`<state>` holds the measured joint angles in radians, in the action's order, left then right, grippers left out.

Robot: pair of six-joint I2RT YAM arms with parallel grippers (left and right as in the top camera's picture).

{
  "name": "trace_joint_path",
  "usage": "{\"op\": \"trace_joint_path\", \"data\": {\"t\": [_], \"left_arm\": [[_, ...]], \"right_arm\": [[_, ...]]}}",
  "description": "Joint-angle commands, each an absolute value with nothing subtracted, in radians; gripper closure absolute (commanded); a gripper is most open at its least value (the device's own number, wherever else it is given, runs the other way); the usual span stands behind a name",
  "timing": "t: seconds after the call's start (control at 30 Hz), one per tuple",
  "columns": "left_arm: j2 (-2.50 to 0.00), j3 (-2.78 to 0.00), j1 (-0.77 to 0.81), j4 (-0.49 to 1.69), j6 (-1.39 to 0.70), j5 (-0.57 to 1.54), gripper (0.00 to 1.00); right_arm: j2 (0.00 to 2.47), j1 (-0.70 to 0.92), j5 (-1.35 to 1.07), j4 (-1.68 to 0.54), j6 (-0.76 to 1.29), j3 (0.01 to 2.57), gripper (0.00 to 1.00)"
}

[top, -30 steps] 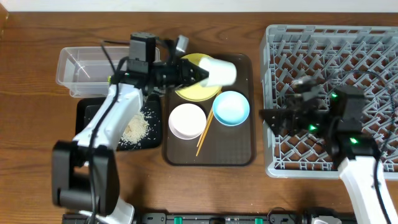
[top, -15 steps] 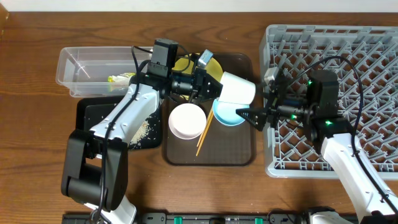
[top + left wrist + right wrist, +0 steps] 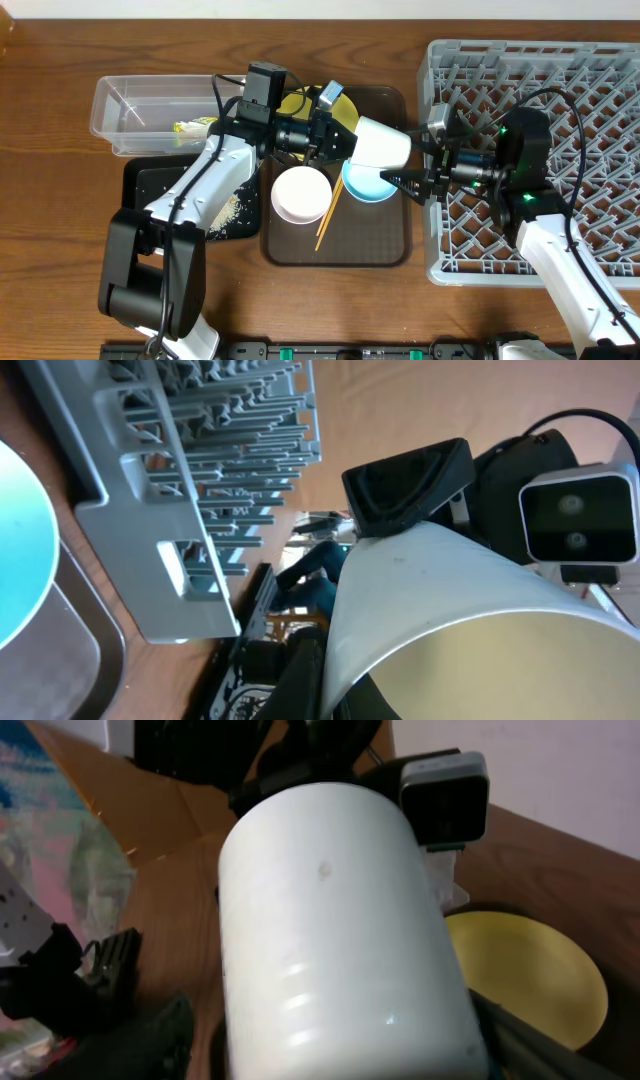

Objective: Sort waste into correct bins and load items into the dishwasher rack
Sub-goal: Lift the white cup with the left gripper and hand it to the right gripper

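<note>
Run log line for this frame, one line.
phase: handover | left gripper: shut on pale cup, over brown serving tray | right gripper: jaws either side of pale cup, grip unclear

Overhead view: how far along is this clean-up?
Done: wrapper in the clear tub, rice in the black tray. In hand: left gripper holds the cup out toward the right gripper. Left: plate, white bowl, blue bowl, chopsticks on the brown tray; rack shows no dishes.

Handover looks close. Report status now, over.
Left gripper shut on cup rim, cup over tray. Right gripper open at cup's other end, not clamped. Cup between them.
</note>
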<state>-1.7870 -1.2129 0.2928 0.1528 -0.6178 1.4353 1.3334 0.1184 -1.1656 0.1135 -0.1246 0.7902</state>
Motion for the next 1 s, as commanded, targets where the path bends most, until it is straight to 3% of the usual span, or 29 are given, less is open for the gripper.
{"op": "trace_joint_path", "data": {"t": [0.0, 0.6, 0.97], "left_arm": [[-1.786, -1.219, 0.294, 0.151, -0.627, 1.459, 0.94], [-1.786, -1.219, 0.314, 0.151, -0.627, 1.475, 0.94], [-1.786, -1.219, 0.314, 0.150, -0.626, 1.473, 0.94]], "right_arm": [[1.335, 0.151, -1.209, 0.141, -0.136, 0.804, 0.25], [1.336, 0.152, -1.193, 0.173, -0.136, 0.804, 0.26], [1.336, 0.152, -1.192, 0.165, -0.136, 0.804, 0.45]]}}
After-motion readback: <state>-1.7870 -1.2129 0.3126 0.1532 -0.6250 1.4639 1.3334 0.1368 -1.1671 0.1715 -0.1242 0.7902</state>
